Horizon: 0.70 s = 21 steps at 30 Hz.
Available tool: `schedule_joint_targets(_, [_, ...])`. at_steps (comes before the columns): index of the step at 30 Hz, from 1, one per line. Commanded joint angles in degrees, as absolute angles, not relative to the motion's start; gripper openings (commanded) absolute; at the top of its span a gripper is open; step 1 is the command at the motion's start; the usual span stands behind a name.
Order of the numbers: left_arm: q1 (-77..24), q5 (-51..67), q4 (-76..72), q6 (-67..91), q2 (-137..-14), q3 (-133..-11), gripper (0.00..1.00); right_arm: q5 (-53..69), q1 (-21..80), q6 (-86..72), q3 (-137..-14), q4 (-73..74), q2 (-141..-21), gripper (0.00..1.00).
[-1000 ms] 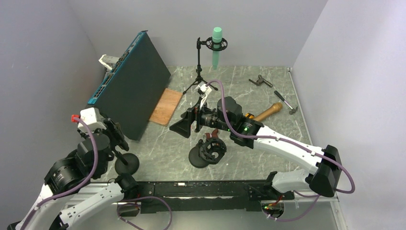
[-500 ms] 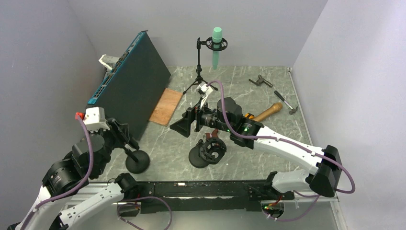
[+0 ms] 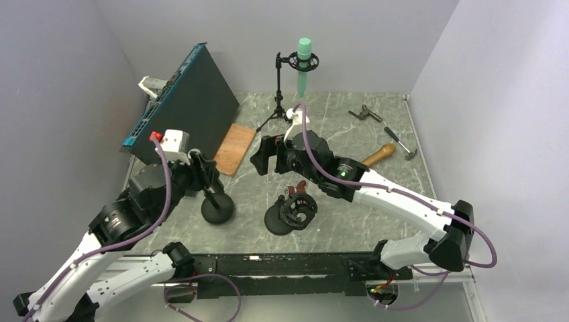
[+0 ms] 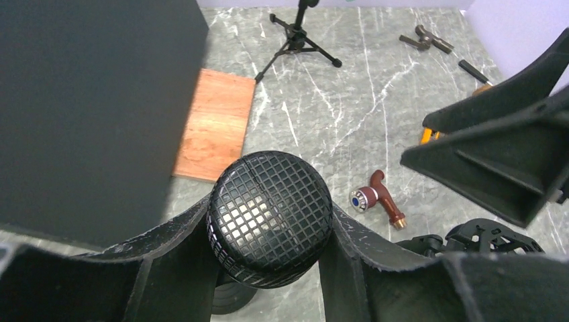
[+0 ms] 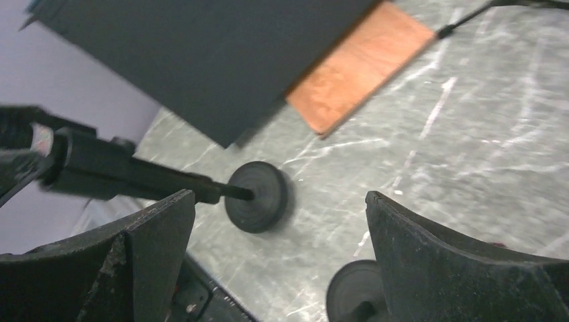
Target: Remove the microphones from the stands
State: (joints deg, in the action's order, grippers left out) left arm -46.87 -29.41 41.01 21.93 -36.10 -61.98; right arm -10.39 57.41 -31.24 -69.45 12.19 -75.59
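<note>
**Left gripper clamping the black microphone on its disc stand**

The left gripper is clamping its 2 fingers on the microphone, 1 finger pressing on each side of the head. The microphone is showing a round black grille of small raised squares, with 1 fine seam running across the crown. Below the grille, a slim dark body is sloping down and away from this gripper to the stand, a flat black disc lying just past the fingertips. The microphone is sitting joined to the stand. Whether the disc is touching the table cannot be told.

The right gripper is hanging to the right of the left gripper and apart from it. Its jaws are standing spread wide and holding nothing, and its wrist view is looking toward the stand. A wooden board and a dark panel are lying just beyond the left gripper. A tripod is standing beyond the right gripper.
</note>
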Motion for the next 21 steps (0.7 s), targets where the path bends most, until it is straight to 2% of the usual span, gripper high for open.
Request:
schedule_joint_targets(1, [-46.80,-25.63,30.95,19.28,-36.24,-61.72,0.00,-21.81,57.17,-30.59,-72.56,19.32,-74.63,1.00])
schedule_joint_targets(5, [-46.82,-24.24,31.26,19.83,-36.20,-61.05,0.02,-22.98,57.04,-22.69,-66.75,12.76,-70.48,1.00])
schedule_joint_targets(7, [-46.81,-22.77,31.93,19.71,-36.10,-61.16,0.14,-23.25,56.99,-21.08,-66.34,13.19,-69.52,1.00])
schedule_joint_targets(12, [-46.79,-20.18,32.58,19.68,-35.53,-61.09,0.41,-12.20,57.09,-17.09,-70.66,16.90,-71.49,1.00])
schedule_joint_targets(15, [-46.84,-19.30,33.84,19.65,-35.25,-62.12,0.52,-6.81,57.94,-16.34,-69.38,12.85,-70.79,1.00])
schedule_joint_targets(21, [-46.83,-16.47,35.05,19.68,-32.96,-63.36,0.57,-2.68,63.31,-13.40,-72.65,11.67,-72.22,1.00])
